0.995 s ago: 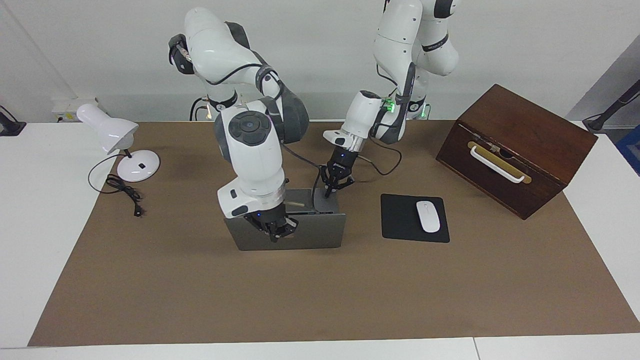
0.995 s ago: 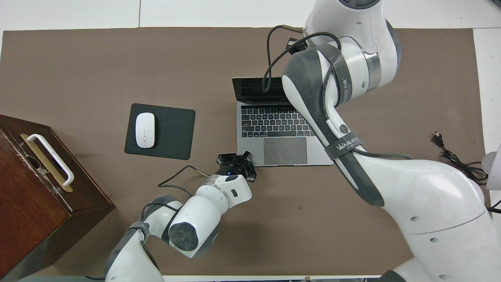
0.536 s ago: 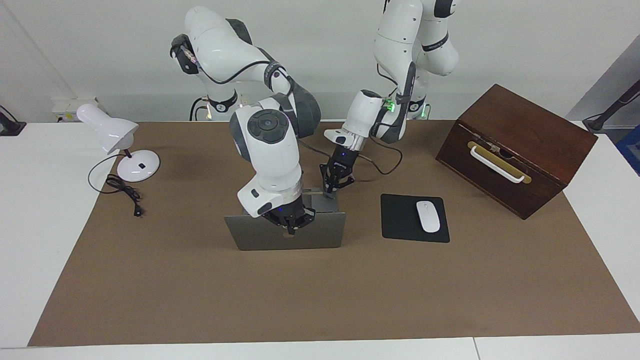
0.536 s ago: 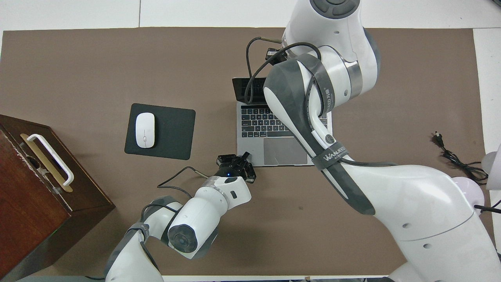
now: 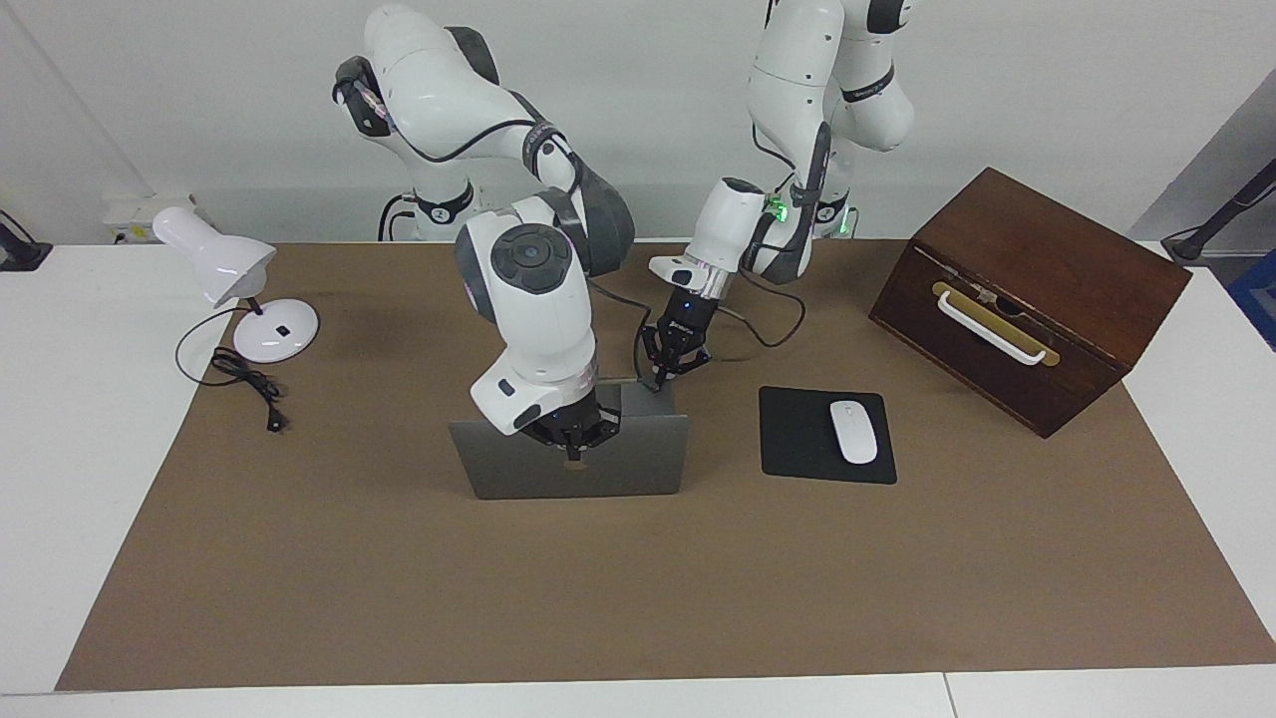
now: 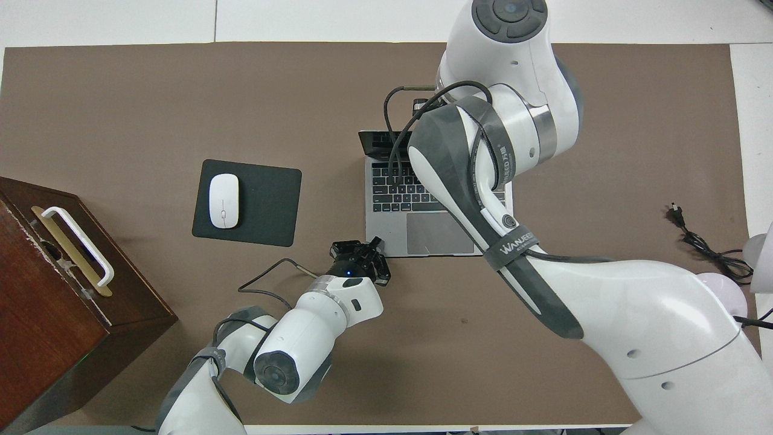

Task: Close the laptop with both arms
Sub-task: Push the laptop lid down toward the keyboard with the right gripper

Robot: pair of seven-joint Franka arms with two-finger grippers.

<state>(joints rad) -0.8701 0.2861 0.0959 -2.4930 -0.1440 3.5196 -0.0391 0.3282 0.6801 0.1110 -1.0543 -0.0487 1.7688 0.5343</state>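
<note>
The silver-grey laptop stands open in the middle of the brown mat, its lid's back facing the facing view. The overhead view shows its keyboard, its trackpad and a narrow strip of screen. My right gripper is shut, its tips against the back of the lid near the top edge; in the overhead view it is hidden under its own arm. My left gripper is shut and sits at the laptop base's corner nearest the robots, toward the left arm's end; it also shows in the overhead view.
A black mouse pad with a white mouse lies beside the laptop toward the left arm's end. A brown wooden box stands at that end. A white desk lamp with its cord stands at the right arm's end.
My right gripper has come down a little and moved toward the robots along the lid's back. The lid has tipped further over the keyboard, so less screen shows from above. The left gripper has barely moved.
</note>
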